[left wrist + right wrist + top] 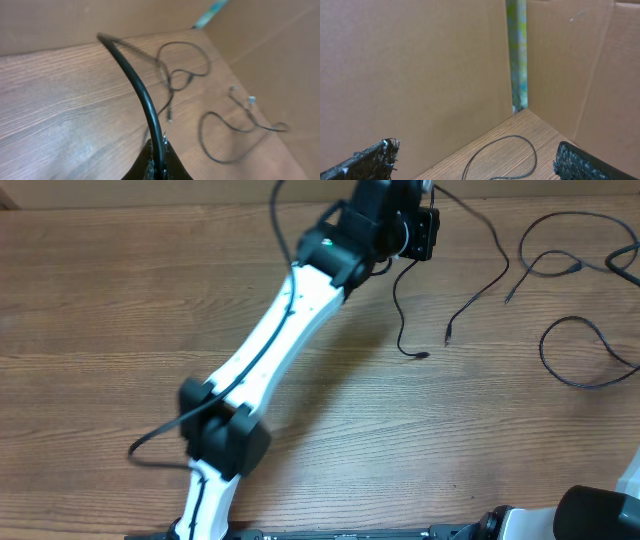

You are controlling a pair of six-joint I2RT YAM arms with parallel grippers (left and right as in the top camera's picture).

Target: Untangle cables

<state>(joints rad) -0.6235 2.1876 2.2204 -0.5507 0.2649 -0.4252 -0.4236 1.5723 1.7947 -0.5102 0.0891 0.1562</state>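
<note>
My left gripper (418, 232) is at the far middle of the table, shut on a thin black cable (398, 310). In the left wrist view the jaws (159, 152) pinch that cable (140, 90), which arcs up and away. Its plug end (424, 355) rests on the wood. A second strand (490, 285) runs from the gripper to a plug (448, 338). More loose cable loops (585, 355) lie at the right and show in the left wrist view (220, 145). My right gripper (480, 167) is open and empty above a cable loop (522, 140).
Cardboard walls (420, 75) stand around the wooden table (120, 300), close in front of the right gripper. The left arm (270, 350) stretches diagonally across the table. The right arm's base (600, 510) sits at the near right corner.
</note>
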